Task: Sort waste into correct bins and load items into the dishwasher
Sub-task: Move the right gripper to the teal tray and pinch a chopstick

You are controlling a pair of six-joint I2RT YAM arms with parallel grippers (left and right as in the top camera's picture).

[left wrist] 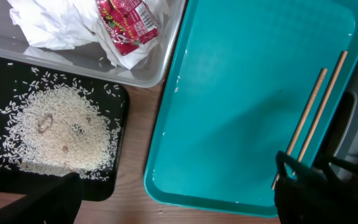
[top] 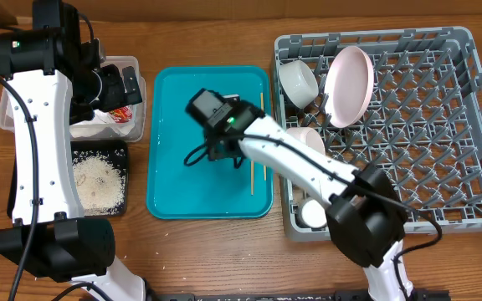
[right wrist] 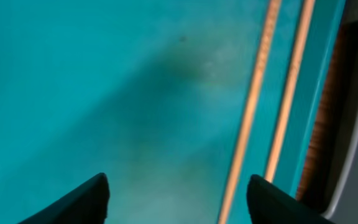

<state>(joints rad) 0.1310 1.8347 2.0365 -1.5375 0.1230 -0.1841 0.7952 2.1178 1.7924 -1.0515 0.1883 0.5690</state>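
Right wrist view is showing the right gripper (right wrist: 178, 199) hanging wide open, empty, over the teal tray (right wrist: 104, 93); it's likely needing to shift toward frame right and close low across both chopsticks (right wrist: 253, 112). They're lying side by side right of centre, hugging the lower-right finger (right wrist: 272, 202), off-centre in the gap. Left gripper (left wrist: 179, 193) is hanging wide too, empty.

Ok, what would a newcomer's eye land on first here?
The bright teal tray in the centre, with two wooden chopsticks along its right edge and the right tool open above it. Next, the grey rack on the right holding white dishes, and the rice pile on the black tray at left.
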